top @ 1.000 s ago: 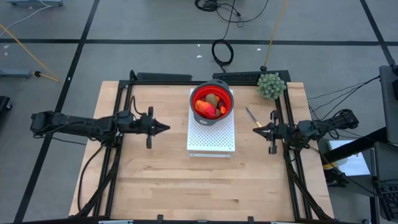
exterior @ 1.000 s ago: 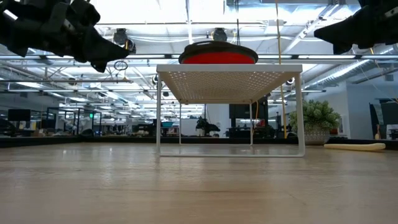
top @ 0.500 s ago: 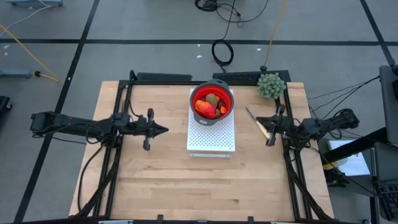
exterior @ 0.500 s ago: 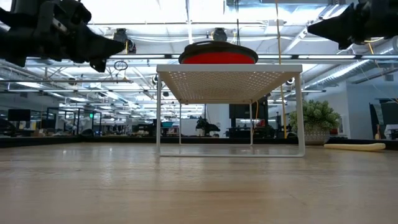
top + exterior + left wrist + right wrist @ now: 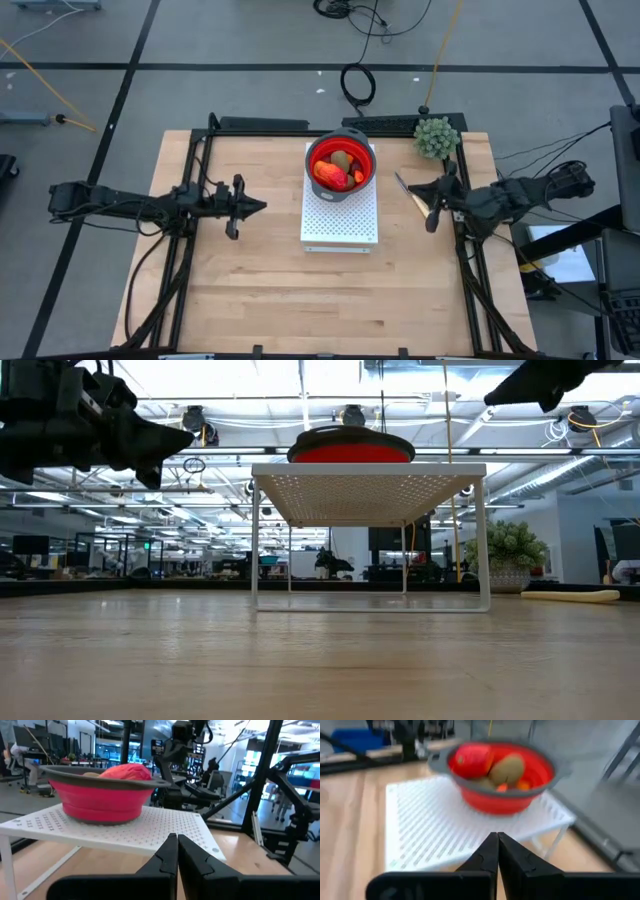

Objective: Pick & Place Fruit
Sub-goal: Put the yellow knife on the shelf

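Toy fruit (image 5: 338, 172) fills a red collapsible bowl (image 5: 341, 164) on a white perforated rack (image 5: 340, 222); both grippers, left (image 5: 258, 206) and right (image 5: 415, 188), hover empty, fingers pinched shut.

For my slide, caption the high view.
Fruit fills the red bowl on the white rack, both grippers shut alongside.

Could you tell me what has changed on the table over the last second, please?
The right gripper has drawn toward the table's far edge and risen, shut and empty. The left gripper has slid slightly back toward its own side, also shut and empty. Nothing was picked up or released. The fruit in the red bowl, the white rack, the knife and the green plant stayed put.
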Tool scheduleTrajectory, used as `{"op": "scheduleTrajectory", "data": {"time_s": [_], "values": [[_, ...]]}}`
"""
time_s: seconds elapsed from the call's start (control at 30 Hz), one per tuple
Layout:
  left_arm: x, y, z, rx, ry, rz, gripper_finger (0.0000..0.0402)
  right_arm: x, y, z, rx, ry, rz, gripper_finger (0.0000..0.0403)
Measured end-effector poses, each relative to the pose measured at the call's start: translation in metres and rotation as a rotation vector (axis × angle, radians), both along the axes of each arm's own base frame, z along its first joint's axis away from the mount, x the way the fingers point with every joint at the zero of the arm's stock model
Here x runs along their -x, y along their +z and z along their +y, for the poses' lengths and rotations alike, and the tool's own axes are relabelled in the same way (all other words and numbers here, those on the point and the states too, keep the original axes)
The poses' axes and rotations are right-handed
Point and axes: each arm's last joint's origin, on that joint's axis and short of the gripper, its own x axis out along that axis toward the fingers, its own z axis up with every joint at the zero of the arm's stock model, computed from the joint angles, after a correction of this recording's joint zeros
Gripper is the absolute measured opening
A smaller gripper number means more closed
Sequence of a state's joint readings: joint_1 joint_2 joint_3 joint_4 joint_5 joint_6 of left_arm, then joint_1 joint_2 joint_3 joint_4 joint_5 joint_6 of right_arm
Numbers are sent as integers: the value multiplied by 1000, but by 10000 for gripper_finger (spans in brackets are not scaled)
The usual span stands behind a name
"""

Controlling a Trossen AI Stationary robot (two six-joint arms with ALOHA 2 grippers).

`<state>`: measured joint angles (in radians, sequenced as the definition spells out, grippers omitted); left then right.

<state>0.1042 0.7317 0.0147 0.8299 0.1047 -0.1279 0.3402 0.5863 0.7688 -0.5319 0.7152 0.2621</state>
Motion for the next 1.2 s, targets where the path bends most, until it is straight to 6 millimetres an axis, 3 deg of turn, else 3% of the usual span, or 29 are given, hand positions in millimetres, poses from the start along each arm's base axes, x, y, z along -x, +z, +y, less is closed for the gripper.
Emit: {"op": "scheduleTrajectory", "data": {"time_s": [0.2,0.53,0.73,0.87,1.2], "values": [[0,0,0,37,-4,1,18,-7,8,1,-176,-23,225,2],[0,0,2,39,53,1,19,0,-12,-7,-441,-112,619,2],[0,0,2,51,57,1,19,4,-15,-13,-519,-81,725,9],[0,0,2,65,61,0,19,4,-17,-17,-535,-66,745,49],[0,0,2,68,74,-1,19,7,-47,-28,-610,-131,833,213]]}}
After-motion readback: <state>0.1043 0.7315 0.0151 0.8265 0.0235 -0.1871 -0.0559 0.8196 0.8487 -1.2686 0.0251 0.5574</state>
